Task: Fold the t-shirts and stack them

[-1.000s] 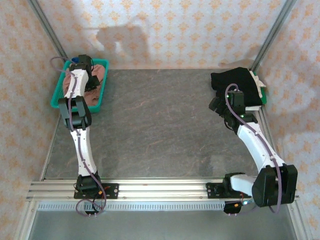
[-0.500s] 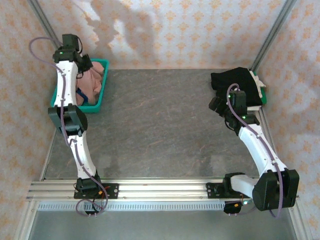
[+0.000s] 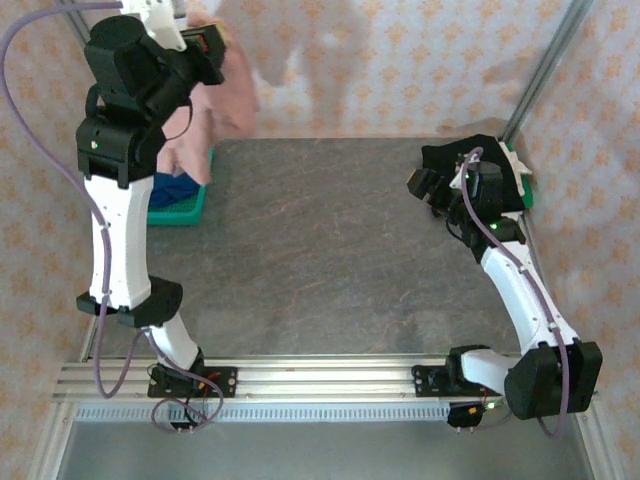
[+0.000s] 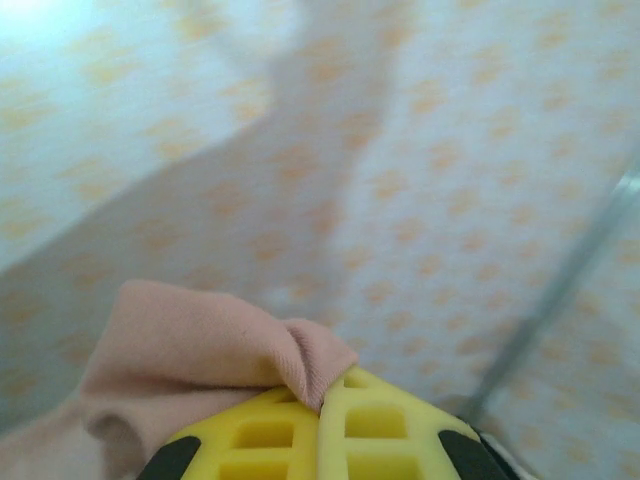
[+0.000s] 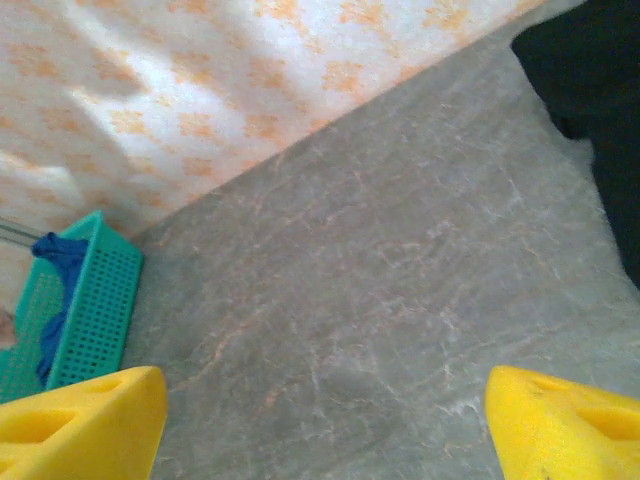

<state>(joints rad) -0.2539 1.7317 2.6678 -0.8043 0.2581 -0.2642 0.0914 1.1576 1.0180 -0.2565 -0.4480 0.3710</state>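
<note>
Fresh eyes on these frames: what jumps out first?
The left arm towers at the far-left corner, left gripper shut on the pink t-shirt, which dangles over the teal basket. At far right, the right gripper stands open beside the black t-shirt.

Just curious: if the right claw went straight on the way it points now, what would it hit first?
Probably the bare grey tabletop ahead of the right claw; depth is hard to judge.
</note>
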